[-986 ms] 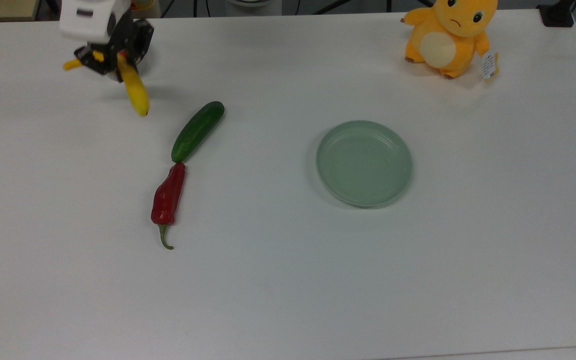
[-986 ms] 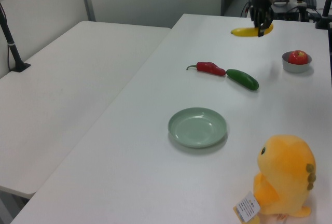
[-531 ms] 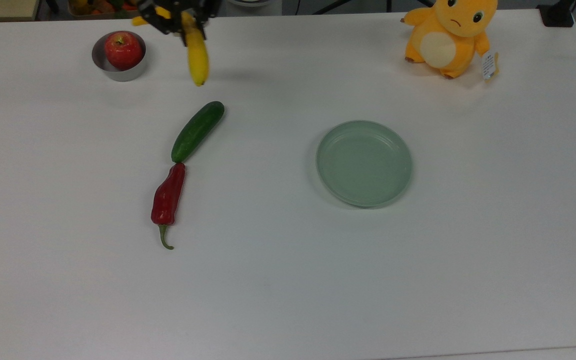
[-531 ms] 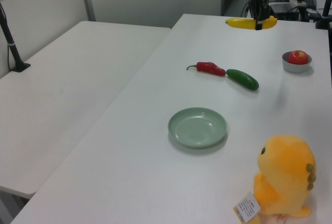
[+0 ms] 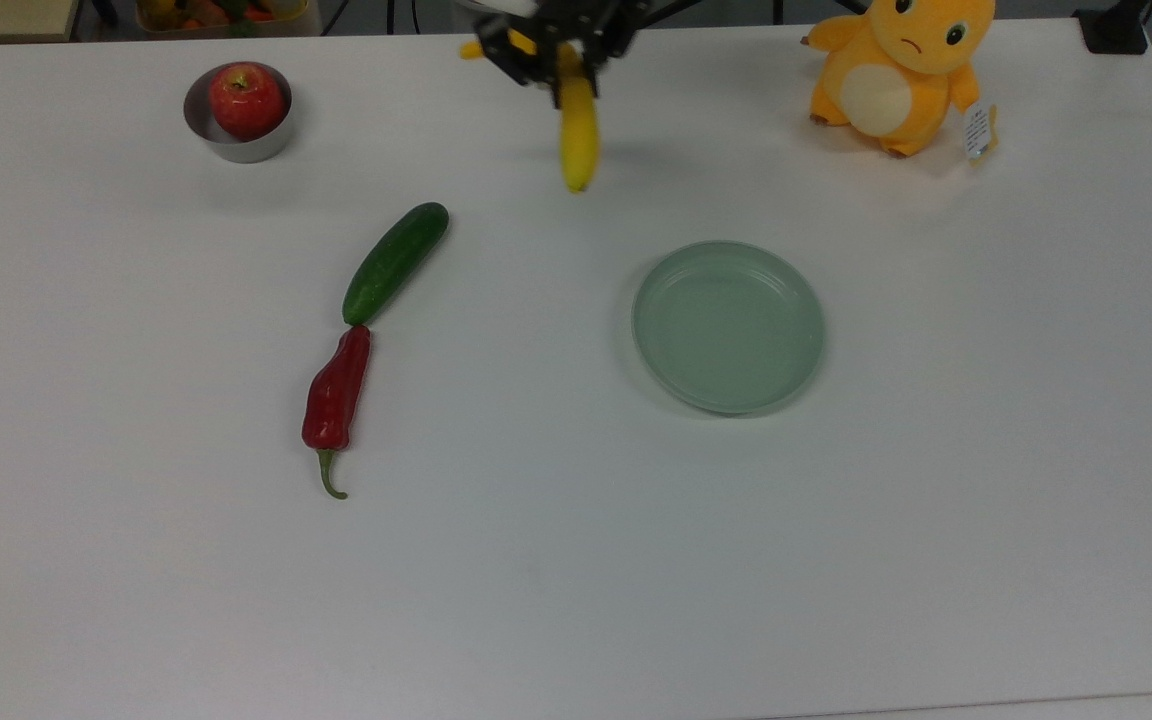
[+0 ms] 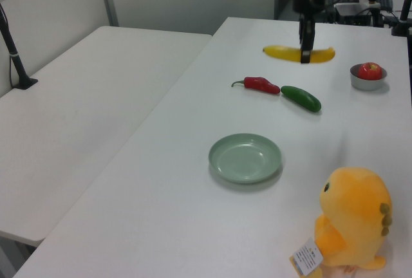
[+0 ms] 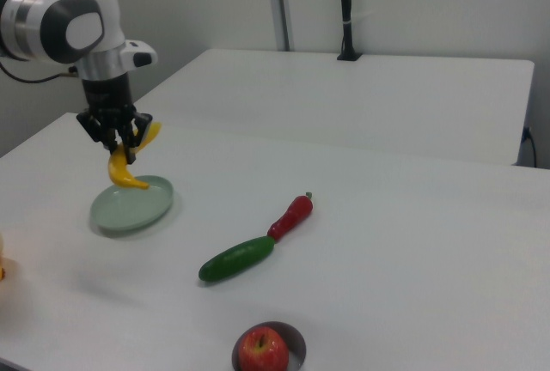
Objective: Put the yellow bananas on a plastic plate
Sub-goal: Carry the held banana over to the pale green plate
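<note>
White table (image 5: pixel 576 560), smooth matte top, bare across the near edge in the top view.

Red chili pepper (image 5: pixel 336 395) nearest: glossy, wrinkled, tapering to a thin curled green stem. Tip touching the end of a cucumber (image 5: pixel 395 262), straight, dark green, smooth-skinned, lying diagonal.

Plate (image 5: pixel 728 327) toward the top view's right, well apart from the vegetables: round, shallow, pale mint plastic, raised rim, nothing on it.

Farther back, banana (image 5: pixel 578 128): slim, curved, smooth bright yellow, held off the table with its shadow on the surface beyond. Not over the plate in the top view; up and to the top view's left of it. In the left view banana (image 6: pixel 298 53) level, crosswise beyond the cucumber (image 6: pixel 300 98) and chili (image 6: pixel 259 85). In the right view banana (image 7: pixel 130 159) hanging tilted at the plate's far rim, high off the table.

Gripper (image 5: pixel 558 50) black, two fingers closed across the banana's middle; gripper (image 7: pixel 116 140) under a white rounded arm.

Far edge: small round steel bowl (image 5: pixel 226 140), shiny, holding a red apple (image 5: pixel 247 101). Orange plush toy (image 5: pixel 901 70), fuzzy, cream belly, paper tag, far corner at the top view's right.
</note>
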Tool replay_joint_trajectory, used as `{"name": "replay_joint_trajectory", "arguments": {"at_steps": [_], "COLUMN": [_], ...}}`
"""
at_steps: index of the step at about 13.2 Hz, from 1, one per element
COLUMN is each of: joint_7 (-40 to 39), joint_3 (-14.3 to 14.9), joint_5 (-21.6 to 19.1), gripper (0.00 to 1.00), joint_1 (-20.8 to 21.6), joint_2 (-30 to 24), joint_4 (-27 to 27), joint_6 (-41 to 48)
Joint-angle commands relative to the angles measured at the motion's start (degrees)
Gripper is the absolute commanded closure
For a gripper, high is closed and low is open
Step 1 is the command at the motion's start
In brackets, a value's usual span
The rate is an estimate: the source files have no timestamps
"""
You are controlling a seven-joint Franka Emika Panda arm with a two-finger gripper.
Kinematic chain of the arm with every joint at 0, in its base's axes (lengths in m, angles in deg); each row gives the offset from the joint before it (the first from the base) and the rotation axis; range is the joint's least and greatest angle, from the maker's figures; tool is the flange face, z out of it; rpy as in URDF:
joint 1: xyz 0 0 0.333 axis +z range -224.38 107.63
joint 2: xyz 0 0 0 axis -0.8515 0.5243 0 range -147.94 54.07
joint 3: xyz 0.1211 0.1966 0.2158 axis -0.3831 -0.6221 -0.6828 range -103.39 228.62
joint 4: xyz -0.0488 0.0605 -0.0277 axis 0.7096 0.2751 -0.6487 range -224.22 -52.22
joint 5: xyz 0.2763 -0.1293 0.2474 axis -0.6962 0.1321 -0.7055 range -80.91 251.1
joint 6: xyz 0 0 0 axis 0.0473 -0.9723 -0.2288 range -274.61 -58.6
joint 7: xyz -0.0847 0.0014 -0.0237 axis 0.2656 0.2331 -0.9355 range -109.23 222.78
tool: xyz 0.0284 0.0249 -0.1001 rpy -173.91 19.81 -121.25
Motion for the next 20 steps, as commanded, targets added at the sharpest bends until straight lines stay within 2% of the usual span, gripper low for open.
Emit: {"name": "replay_joint_trajectory", "arguments": {"at_steps": [1,5,13,17,19,20], "joint_7": [8.29,15.51,16.84,16.84,16.84,16.92], "joint_3": [-4.61,-6.02,-8.05,-8.05,-8.05,-8.05], "joint_5": [-0.72,-0.63,0.25,0.33,0.34,0.25], "gripper": [0.88,0.88,0.84,0.73,0.62,0.5], "joint_1": [0.5,3.49,4.63,4.63,4.63,4.55], "joint_2": [5.47,12.67,22.43,22.88,22.97,22.97], "joint_4": [1.06,0.79,0.35,0.35,0.35,0.35], "joint_6": [-6.75,-20.28,-32.16,-33.05,-33.05,-33.05]}}
